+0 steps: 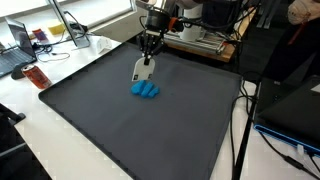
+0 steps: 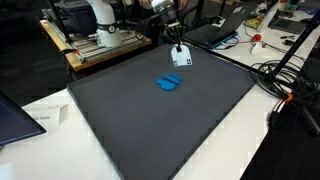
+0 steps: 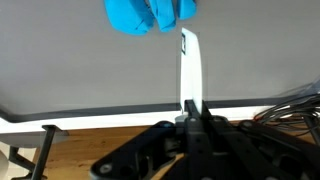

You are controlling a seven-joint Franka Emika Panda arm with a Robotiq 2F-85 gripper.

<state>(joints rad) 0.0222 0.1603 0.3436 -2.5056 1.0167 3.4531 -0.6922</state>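
**Scene, three views.** My claw point(image 1: 148, 57) is clenched on the upper end of a white flat piece point(image 1: 143, 70), and the rest of the piece hangs below my fingers. In both exterior views I stand over the far part of the dark mat point(image 1: 100, 125), close to its far edge.

**(a) Held piece.** In an exterior view, the white flat piece point(image 2: 181, 56) dangles from my claw point(image 2: 179, 45), slightly tilted. I cannot tell whether its lower end touches the mat point(image 2: 150, 130).

**(b) Blue bundle.** A crumpled blue bundle point(image 1: 146, 91) lies on the mat, just nearer than the piece and close below it. Seen in an exterior view from another angle, the bundle point(image 2: 168, 82) is plainly apart from the piece, to the near left of it.

**(c) Wrist view.** My claw point(image 3: 190, 106) comes in from the bottom edge, and the white piece point(image 3: 190, 65) runs straight up from it. The blue bundle point(image 3: 150, 14) sits at the top edge, just past the piece's free end. The grey mat point(image 3: 80, 70) fills the background.

**(d) Surroundings.** A laptop point(image 1: 15, 50) rests on the white table point(image 1: 60, 140) at far left.
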